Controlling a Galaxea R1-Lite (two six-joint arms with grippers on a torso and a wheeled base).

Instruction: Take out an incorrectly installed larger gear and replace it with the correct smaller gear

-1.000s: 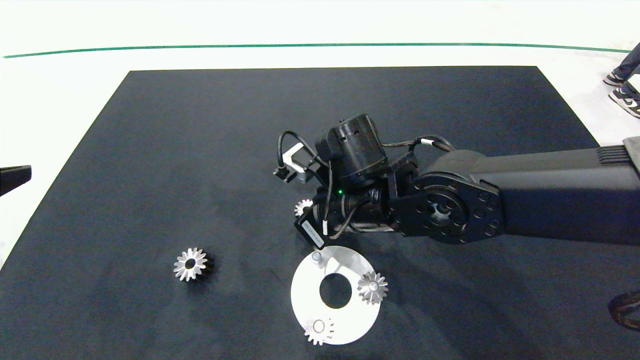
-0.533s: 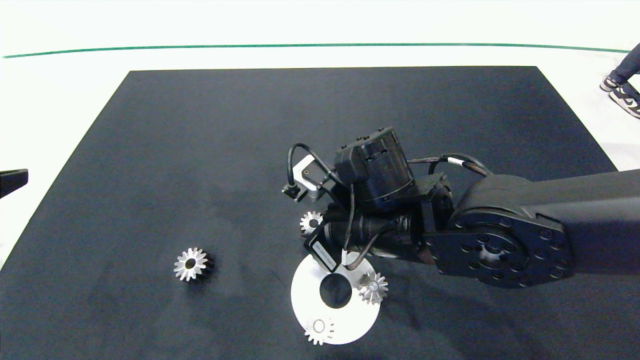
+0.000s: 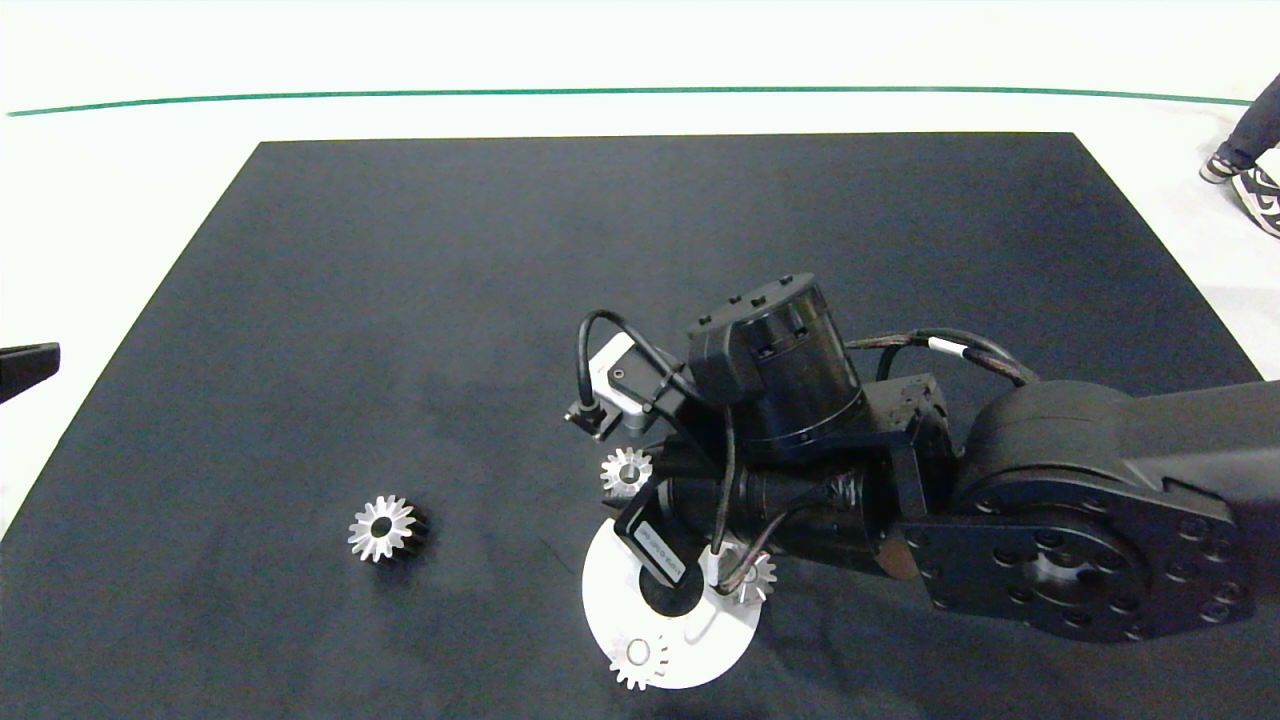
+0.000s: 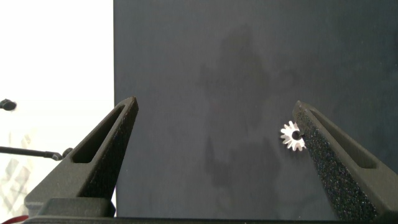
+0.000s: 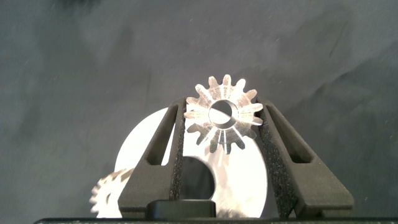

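My right gripper [image 3: 628, 478] reaches in from the right and hangs over the far edge of the round white plate [image 3: 700, 650]. It is shut on the smaller gear [image 3: 625, 468]. In the right wrist view this smaller gear [image 5: 241, 113] sits clamped between the two fingers of the right gripper [image 5: 222, 124], above the plate [image 5: 249, 174]. The larger gear [image 3: 383, 528] lies alone on the black mat, left of the plate. It also shows as the gear [image 4: 291, 135] in the left wrist view. My left gripper [image 4: 214, 112] is open and parked at the mat's left edge.
Two more gears sit on the plate: one at its near edge [image 3: 637, 658], one at its right side [image 3: 752, 576], partly under the right arm's cables. A person's shoe [image 3: 1250, 188] shows at the far right, beyond the black mat [image 3: 400, 300].
The right arm has moved nearer and up, toward the plate, carrying the smaller gear with it; it now covers the plate's far edge. The larger gear and left arm stayed put.
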